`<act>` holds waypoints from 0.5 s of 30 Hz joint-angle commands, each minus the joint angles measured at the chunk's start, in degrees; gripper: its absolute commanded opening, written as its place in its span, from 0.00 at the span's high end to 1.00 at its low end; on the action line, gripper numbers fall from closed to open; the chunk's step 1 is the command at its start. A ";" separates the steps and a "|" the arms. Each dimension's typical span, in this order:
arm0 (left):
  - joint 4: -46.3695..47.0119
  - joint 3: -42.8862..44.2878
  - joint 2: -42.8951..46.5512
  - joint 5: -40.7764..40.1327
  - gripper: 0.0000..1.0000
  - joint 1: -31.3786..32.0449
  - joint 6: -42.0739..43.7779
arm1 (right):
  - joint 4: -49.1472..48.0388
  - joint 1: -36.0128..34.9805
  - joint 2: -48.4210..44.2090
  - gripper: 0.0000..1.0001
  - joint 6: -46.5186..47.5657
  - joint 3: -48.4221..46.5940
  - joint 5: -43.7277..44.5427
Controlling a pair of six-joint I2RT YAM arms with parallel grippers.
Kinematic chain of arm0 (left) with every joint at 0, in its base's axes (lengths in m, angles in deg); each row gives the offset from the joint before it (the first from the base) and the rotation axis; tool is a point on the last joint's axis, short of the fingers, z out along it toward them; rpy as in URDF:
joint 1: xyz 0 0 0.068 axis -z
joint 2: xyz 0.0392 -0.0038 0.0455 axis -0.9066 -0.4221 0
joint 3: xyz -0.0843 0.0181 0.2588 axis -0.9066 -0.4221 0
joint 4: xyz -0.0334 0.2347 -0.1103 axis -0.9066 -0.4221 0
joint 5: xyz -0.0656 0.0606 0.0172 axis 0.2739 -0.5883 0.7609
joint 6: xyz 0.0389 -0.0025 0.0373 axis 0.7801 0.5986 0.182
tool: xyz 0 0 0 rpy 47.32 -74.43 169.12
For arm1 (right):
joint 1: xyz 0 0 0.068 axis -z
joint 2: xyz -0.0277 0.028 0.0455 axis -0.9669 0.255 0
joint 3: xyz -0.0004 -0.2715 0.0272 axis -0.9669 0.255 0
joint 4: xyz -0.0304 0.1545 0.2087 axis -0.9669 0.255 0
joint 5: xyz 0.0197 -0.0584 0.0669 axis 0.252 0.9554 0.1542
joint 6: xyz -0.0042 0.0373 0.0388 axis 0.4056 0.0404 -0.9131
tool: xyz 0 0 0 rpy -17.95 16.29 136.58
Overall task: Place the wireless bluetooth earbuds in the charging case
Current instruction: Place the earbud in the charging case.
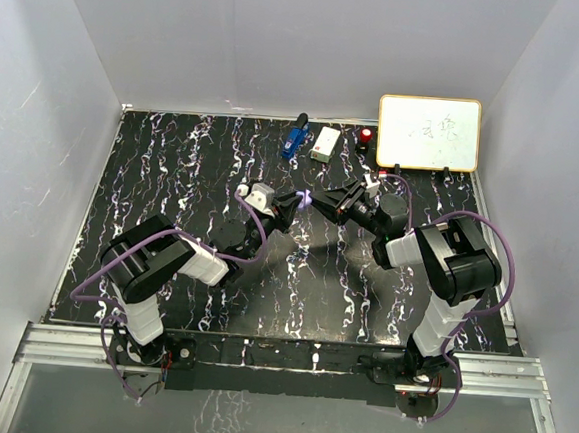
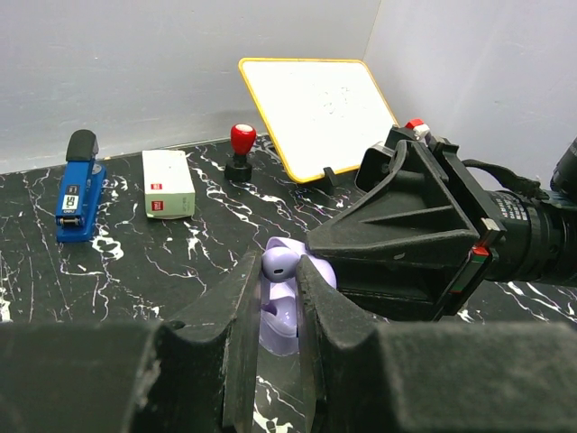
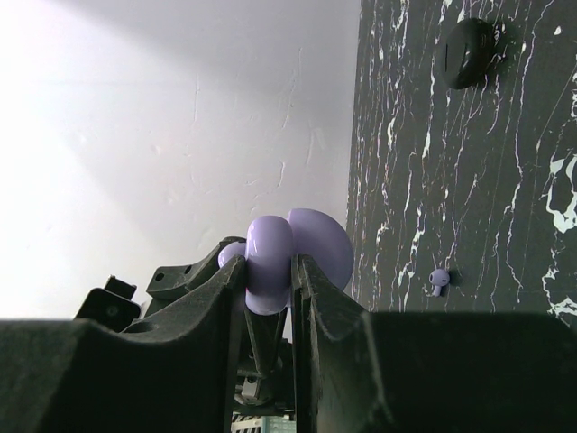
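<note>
So the lilac case (image 2: pixel 281 325) is pinched tight by right gripper and a lilac earbud by left gripper (image 2: pixel 278 293), mid-table. It should be kept level while the held earbud is put in, then the loose lilac earbud (image 3: pixel 439 281).

Lilac case (image 3: pixel 311 244): smooth, glossy plastic. Tabletop (image 1: pixel 192 179): black, white-veined, faint sheen. Left gripper fingers (image 2: pixel 239 343): matt black plastic.
</note>
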 commanded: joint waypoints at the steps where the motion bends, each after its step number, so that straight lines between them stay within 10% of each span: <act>1: 11.25 0.77 2.24 -0.39 1.00 0.33 1.12 | -5.03 -0.35 -0.46 1.00 -0.56 0.08 -0.60; 15: 11.24 1.58 1.83 -0.56 1.00 0.40 1.46 | -5.23 -0.45 -0.23 1.00 -0.64 -0.05 -0.86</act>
